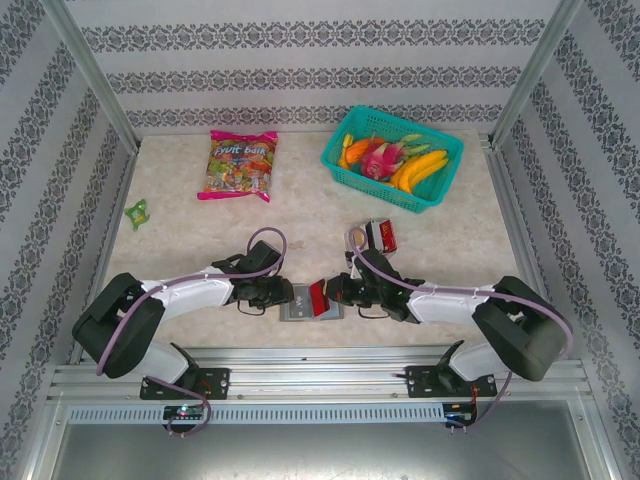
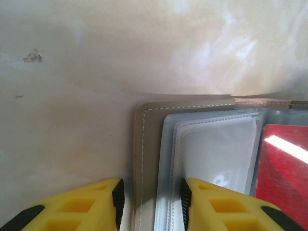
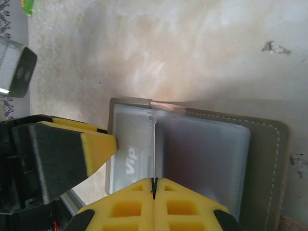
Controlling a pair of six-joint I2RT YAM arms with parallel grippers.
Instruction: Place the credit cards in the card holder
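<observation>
As you look down from above, bench (image 1: 200, 260): pale and marbled, with patterned walls on three sides.
Your left arm (image 1: 190, 290): lies low from the near-left corner, its forearm pointing right and a purple cable looped over the wrist.
Your right arm (image 1: 450, 298): mirrors it from the near right, its forearm pointing left. The two wrists meet nose to nose over the card holder.
Basket (image 1: 372, 186): teal, far right, holding bananas, a pink dragon fruit and an orange piece.
Snack bag (image 1: 240, 165): lies flat at the far left of centre, pink-edged. Its big lettering looks like "fruit bar" but is too small to be sure.
Card holder (image 1: 300, 312): lies open near the front middle of the bench. You can see a dark-gray cover, tan lining with white stitching, and clear sleeves.
Credit cards (image 1: 378, 236): a small stack with red on top, on the bench just behind your right wrist and apart from the holder.
Red card (image 2: 284, 173): held in your right gripper above the open holder.
Left end effector (image 2: 151, 192): its yellow fingers stand parted, with the holder's tan edge and a sleeve border showing in the gap.
Right end effector (image 3: 154, 185): its fingers are pressed together on the red card, which stands on edge over the holder.
Green scrap (image 1: 137, 211): small, at the far left edge.
Lettering (image 3: 130, 163): "VIP" in white, sideways, under a sleeve beside your left finger.
</observation>
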